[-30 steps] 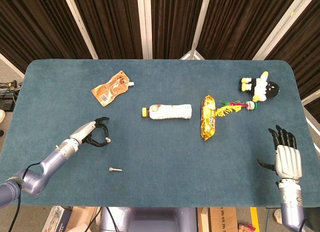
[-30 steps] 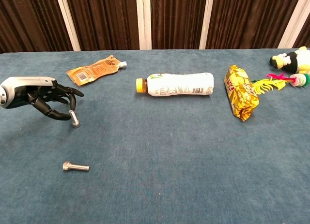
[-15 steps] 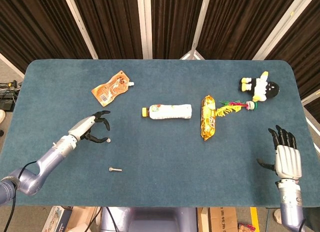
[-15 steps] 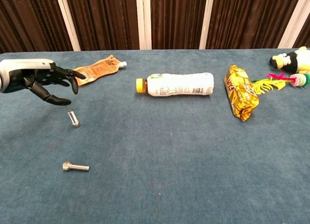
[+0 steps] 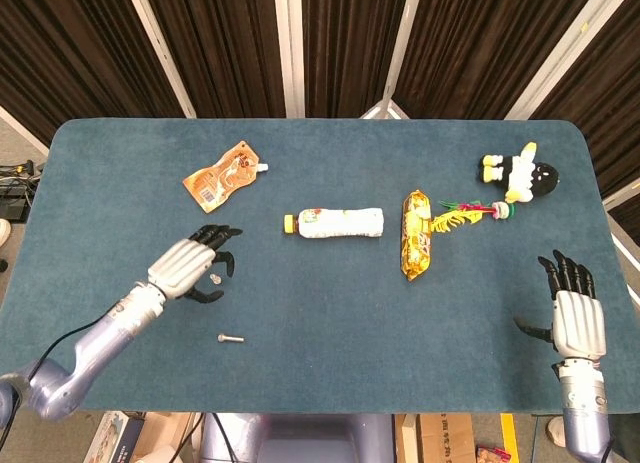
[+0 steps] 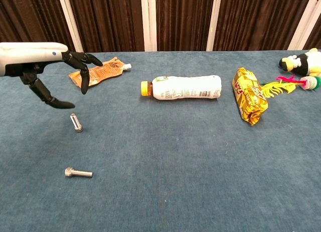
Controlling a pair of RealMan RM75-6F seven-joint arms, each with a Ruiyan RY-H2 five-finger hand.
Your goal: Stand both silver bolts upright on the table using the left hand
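One silver bolt (image 6: 76, 123) stands on its head on the blue table (image 6: 175, 157) at the left, leaning slightly; in the head view this bolt (image 5: 215, 279) shows as a small pale spot beside my fingers. The second silver bolt (image 6: 78, 173) lies flat nearer the front edge, also visible in the head view (image 5: 231, 337). My left hand (image 6: 50, 66) hovers above and behind the standing bolt, fingers spread, holding nothing. The head view puts this left hand (image 5: 193, 265) just left of that bolt. My right hand (image 5: 575, 318) hovers open at the table's right front, far from both bolts.
An orange pouch (image 6: 98, 70) lies behind the left hand. A white bottle with a yellow cap (image 6: 183, 87) lies on its side mid-table. A yellow snack bag (image 6: 249, 100), a stringy colourful toy (image 6: 286, 82) and a black-and-white plush (image 5: 518, 172) sit to the right.
My left hand let go of the bolt it was setting down, opened its fingers and rose above it. That bolt stays standing; the lying bolt and right hand are unmoved.
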